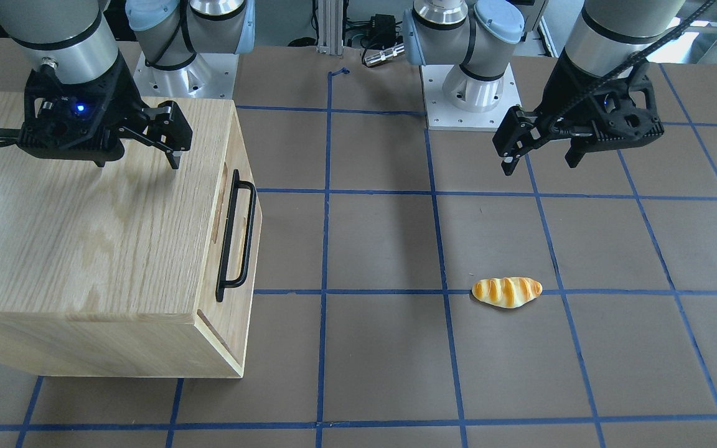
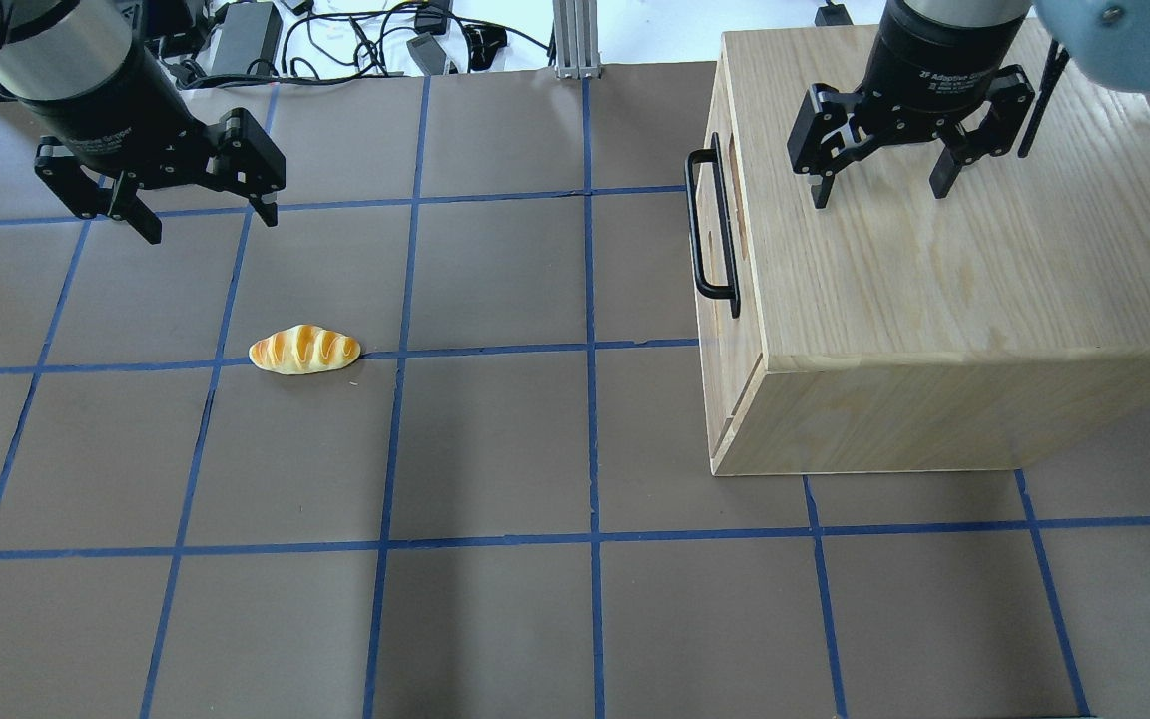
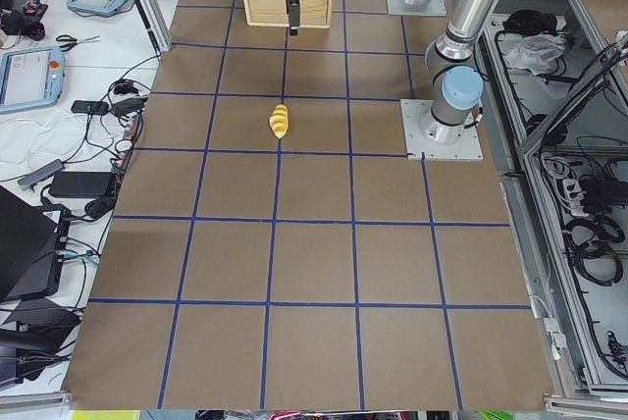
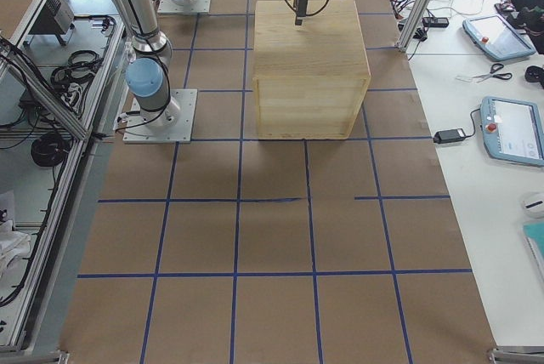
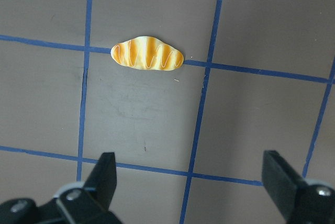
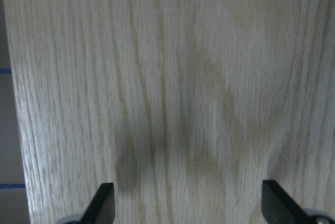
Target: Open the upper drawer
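The upper drawer is shut flush in the front of the oak cabinet, with its black bar handle lying along the front panel. In the overhead view the handle sits at the left face of the cabinet. My right gripper is open and empty, hovering over the cabinet top, behind the handle side; it also shows in the front-facing view and in its wrist view, above bare wood. My left gripper is open and empty above the table, far from the cabinet.
A striped bread roll lies on the brown table near a blue tape line, below my left gripper, and shows in that wrist view. Both arm bases and cables sit along the robot's side.
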Robot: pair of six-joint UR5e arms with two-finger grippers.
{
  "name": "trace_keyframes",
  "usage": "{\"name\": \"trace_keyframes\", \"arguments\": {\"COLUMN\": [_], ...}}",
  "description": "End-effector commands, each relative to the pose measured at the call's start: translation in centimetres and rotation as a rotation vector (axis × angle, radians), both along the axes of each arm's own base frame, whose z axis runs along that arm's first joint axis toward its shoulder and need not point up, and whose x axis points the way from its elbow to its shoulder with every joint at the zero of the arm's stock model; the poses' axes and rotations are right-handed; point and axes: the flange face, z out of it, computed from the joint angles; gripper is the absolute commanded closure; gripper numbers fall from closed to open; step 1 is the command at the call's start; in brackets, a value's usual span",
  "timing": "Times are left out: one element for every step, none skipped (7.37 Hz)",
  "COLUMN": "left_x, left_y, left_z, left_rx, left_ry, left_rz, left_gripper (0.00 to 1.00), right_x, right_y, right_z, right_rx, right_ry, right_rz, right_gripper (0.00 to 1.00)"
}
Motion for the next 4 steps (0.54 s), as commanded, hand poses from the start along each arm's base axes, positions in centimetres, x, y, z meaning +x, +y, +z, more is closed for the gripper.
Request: {"name": "trace_keyframes", "arguments": {"left_x": [-0.4,-0.7,-1.7,-3.5], "left_y": [-1.3,-1.8,-2.1,-2.6], "left_z": [-1.1,-1.2,-0.9,-1.9], "left_rx": [-0.007,-0.037,-0.048,-0.039], "left_ry": [-0.023,-0.026,-0.019,0.033], "left_rz": [0.005,0.058,0.087,0.073], "left_gripper": [0.00,0.00,0.00,0.00], "right_x": [0.0,0.0,0.0,0.0], "right_y": [0.0,0.0,0.0,0.0], "right_z": [0.0,0.0,0.0,0.0], "right_rx": [-0.001,-0.001,-0.001,-0.001], "right_ry": [0.000,0.000,0.000,0.000], "right_rz": [0.000,-0.001,0.000,-0.001], "right_gripper": [0.00,0.00,0.00,0.00]}}
